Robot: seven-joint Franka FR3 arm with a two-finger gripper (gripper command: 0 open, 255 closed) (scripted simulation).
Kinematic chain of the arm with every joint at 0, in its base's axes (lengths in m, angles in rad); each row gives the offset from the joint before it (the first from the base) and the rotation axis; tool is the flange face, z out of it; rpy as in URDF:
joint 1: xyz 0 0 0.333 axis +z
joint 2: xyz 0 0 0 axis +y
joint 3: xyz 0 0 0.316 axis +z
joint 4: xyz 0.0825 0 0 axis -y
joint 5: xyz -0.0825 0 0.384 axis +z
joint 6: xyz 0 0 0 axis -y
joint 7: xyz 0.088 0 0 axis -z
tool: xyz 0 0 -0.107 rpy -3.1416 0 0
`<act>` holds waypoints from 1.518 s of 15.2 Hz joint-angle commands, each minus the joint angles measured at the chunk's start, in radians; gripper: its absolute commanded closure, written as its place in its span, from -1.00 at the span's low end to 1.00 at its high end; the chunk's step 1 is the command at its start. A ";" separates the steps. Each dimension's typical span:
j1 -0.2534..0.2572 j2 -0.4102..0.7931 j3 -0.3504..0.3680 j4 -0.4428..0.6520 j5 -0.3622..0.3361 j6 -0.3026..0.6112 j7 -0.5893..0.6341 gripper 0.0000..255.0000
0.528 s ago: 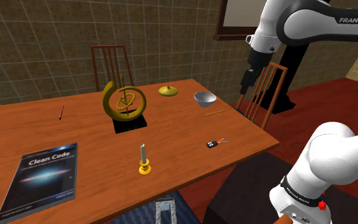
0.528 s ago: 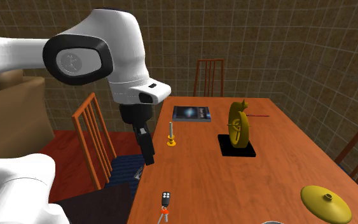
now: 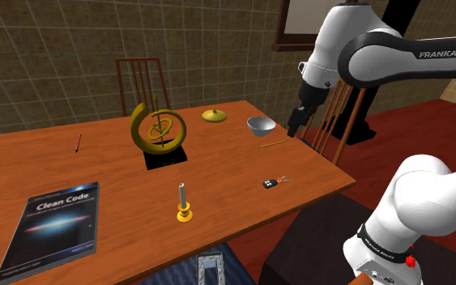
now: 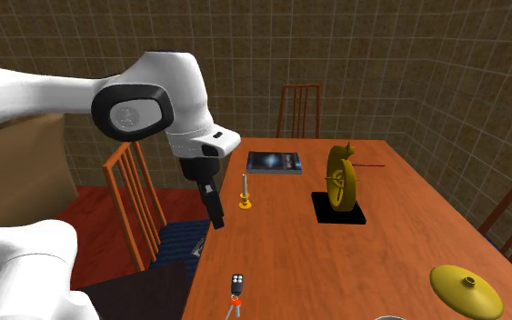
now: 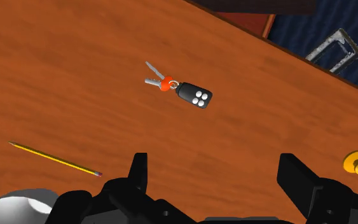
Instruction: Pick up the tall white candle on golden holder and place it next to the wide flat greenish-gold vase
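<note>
My black gripper: spread wide, empty.
Tall grey candle on golden holder upright near brown tabletop's edge beside my stand.

This looks like the dining room of a home. A long wooden surface has slat-backed wooden chairs drawn up to it, with tiled walls behind and a dark red floor. Household things lie on it: a gold ring sculpture on a black base, a candle in a gold holder, a bowl, a book and keys with a fob. A dark-framed panel on the wall may be a picture or a window.
</note>
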 commanded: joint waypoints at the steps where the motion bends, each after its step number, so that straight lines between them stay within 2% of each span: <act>1: 0.017 0.014 0.038 -0.030 0.025 0.063 0.047 -1.00; 9: 0.068 0.159 0.200 -0.087 0.096 0.341 0.236 -1.00; 15: 0.061 0.338 0.342 -0.059 0.087 0.548 0.401 -1.00; 19: 0.014 0.478 0.455 -0.006 0.014 0.669 0.545 -1.00; 21: -0.025 0.553 0.519 0.030 -0.056 0.719 0.638 -1.00; 23: -0.074 0.633 0.587 0.075 -0.157 0.758 0.751 -1.00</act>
